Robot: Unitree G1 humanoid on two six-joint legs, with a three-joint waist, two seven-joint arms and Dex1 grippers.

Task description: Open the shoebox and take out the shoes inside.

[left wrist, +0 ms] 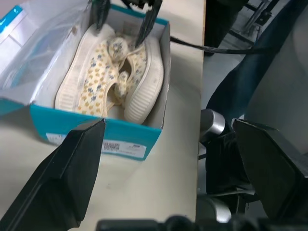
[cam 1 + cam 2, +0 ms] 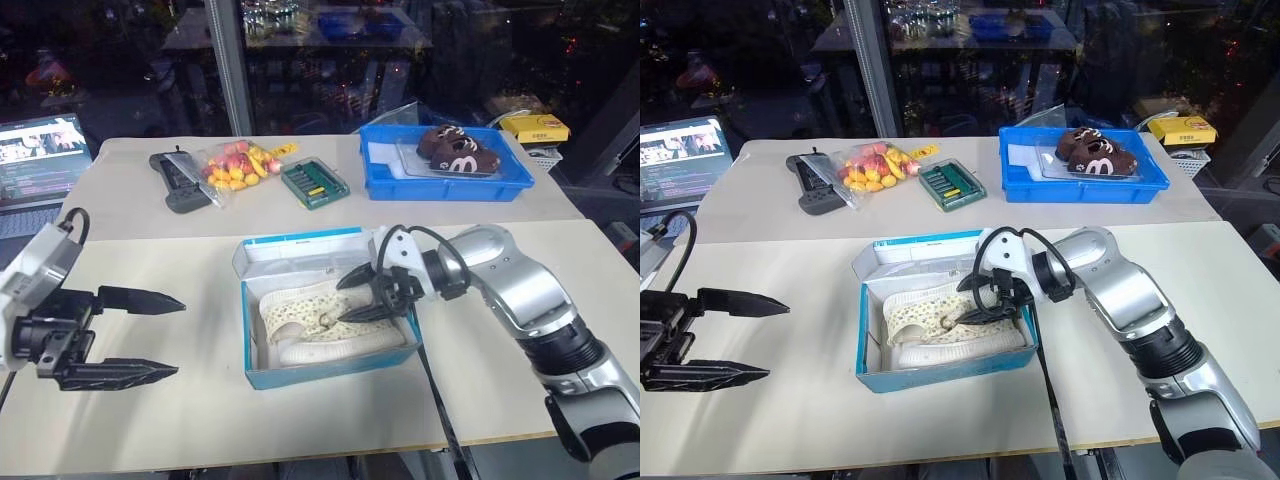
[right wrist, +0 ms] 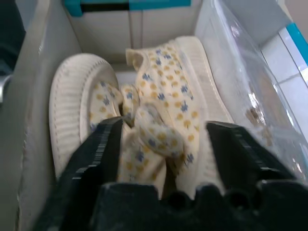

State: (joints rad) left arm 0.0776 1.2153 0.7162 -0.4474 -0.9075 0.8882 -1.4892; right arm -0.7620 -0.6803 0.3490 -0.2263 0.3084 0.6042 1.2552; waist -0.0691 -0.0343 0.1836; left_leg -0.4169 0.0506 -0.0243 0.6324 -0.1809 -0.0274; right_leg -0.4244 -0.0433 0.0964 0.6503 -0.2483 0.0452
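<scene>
Shoebox (image 2: 322, 372) sits mid-table with its lid folded back, the shoes (image 2: 312, 322) lying side by side inside. My right gripper (image 2: 356, 298) is dipped into the box — fingers parted, straddling the bunched laces and tongue; I can't tell whether they press the fabric. My left gripper (image 2: 143, 335) hangs wide open, empty, well left of the box.

You're looking at right arm (image 2: 520, 290): glossy silver shells, black ribbed joint band, black cable looping over white wrist block. Right gripper (image 2: 368, 296): two black tapered fingers. Left gripper (image 2: 135, 335): black pointed fingers showing ridged pads, grey-white housing, black cable arching behind.
</scene>
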